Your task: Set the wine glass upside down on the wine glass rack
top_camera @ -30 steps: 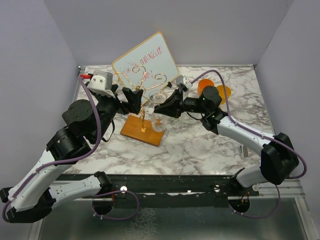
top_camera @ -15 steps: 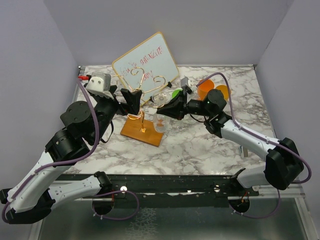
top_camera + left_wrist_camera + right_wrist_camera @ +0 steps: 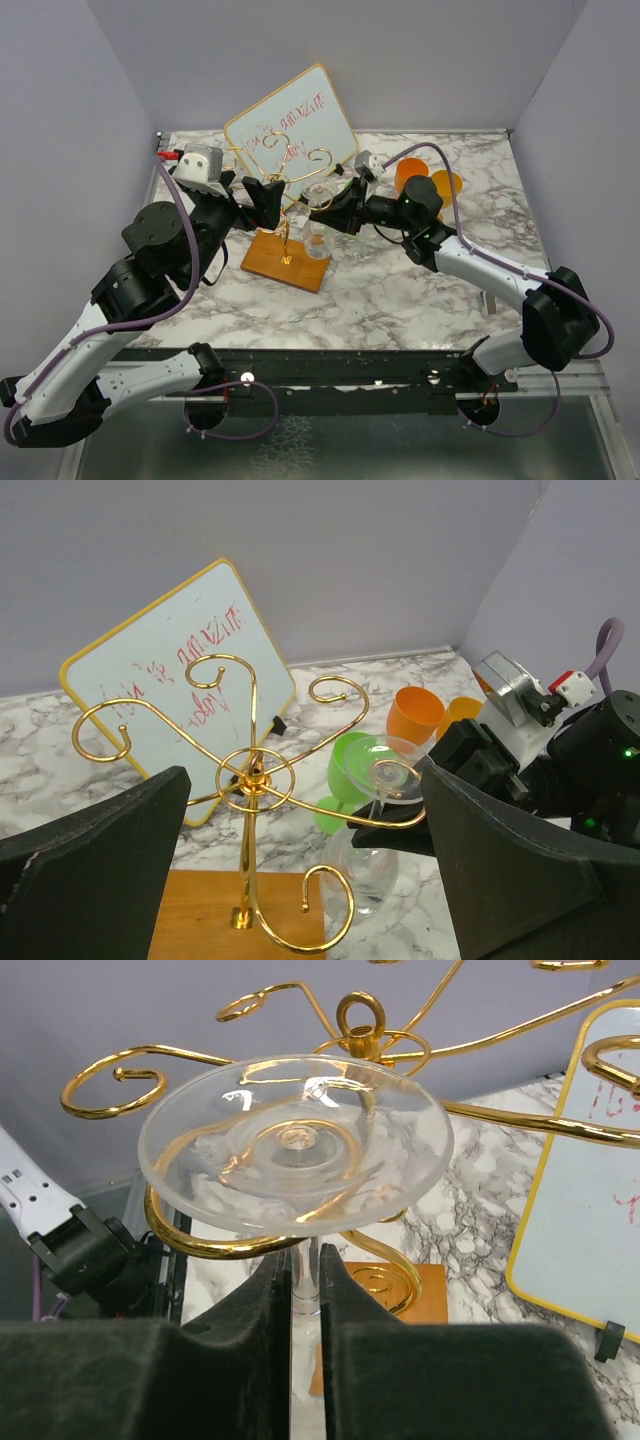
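Note:
The wine glass rack (image 3: pixel 283 175) is gold wire with curled arms on a brown wooden base (image 3: pixel 285 262); it also shows in the left wrist view (image 3: pixel 247 780). My right gripper (image 3: pixel 332 207) is shut on the stem (image 3: pixel 305 1265) of the clear wine glass (image 3: pixel 318 225). The glass hangs upside down. Its round foot (image 3: pixel 295 1140) sits just above the curled end of a rack arm (image 3: pixel 200 1242), and its bowl (image 3: pixel 375 875) hangs below beside the base. My left gripper (image 3: pixel 267 195) is open, its fingers (image 3: pixel 95 860) wide on either side of the rack's post.
A tilted whiteboard (image 3: pixel 290 125) with red writing stands behind the rack. Two orange cups (image 3: pixel 412 172) stand at the back right behind my right arm. A green cup (image 3: pixel 350 770) stands just behind the glass. Grey walls enclose the marble table (image 3: pixel 400 290).
My right gripper has swung the glass up and back down, bringing its foot over the rack's right curled arm. My left arm has barely moved.

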`<state>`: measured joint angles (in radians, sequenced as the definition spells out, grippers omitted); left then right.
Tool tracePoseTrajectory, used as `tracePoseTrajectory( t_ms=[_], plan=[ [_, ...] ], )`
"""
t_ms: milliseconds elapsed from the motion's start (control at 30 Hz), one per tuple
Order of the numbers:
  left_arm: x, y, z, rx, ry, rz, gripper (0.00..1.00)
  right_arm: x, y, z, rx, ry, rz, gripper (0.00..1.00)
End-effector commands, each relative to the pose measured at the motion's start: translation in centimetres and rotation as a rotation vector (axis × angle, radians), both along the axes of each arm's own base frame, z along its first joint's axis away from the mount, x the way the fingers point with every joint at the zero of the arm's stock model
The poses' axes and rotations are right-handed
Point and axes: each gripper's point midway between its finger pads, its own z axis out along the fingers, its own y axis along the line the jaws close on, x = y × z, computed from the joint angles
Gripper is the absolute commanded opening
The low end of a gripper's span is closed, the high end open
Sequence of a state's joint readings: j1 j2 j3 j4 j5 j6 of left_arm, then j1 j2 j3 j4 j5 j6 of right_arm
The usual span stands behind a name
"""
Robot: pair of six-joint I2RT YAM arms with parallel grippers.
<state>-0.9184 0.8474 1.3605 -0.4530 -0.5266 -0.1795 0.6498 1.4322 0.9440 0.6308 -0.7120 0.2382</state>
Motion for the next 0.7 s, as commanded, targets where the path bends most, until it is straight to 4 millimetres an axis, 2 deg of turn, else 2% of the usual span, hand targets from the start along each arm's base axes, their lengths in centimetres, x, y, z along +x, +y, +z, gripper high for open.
tracePoseTrajectory(
  t_ms=[0,167,300,400,567,667],
  plan=[
    [-0.3,-0.4,-0.2,-0.003,0.01,-0.024,0.99,0.1,0.5,0.5,-0.003,-0.003,0.02,0.18],
    [-0.3,-0.6,-0.4,0.001,0.011,-0.03,0.99,-1.0,0.3,0.5,0.001,0.018,0.058,0.35],
    [-0.4,-1.0,-0.4,-0.001,0.012,-0.055,0.99,-1.3,-0.4,0.6,0.007,0.03,0.033,0.5],
    [-0.8,-1.3,-0.2,-0.01,0.01,-0.084,0.99,-1.7,-1.1,0.5,0.004,0.04,0.004,0.57],
    [-1.6,-2.0,-0.3,-0.025,0.014,-0.144,0.99,-2.4,-2.8,-0.4,-0.035,0.062,-0.061,0.62],
    [-2.2,-2.1,-0.6,-0.039,0.022,-0.176,0.99,-2.7,-4.6,-1.1,-0.062,0.098,-0.15,0.63]
  ],
)
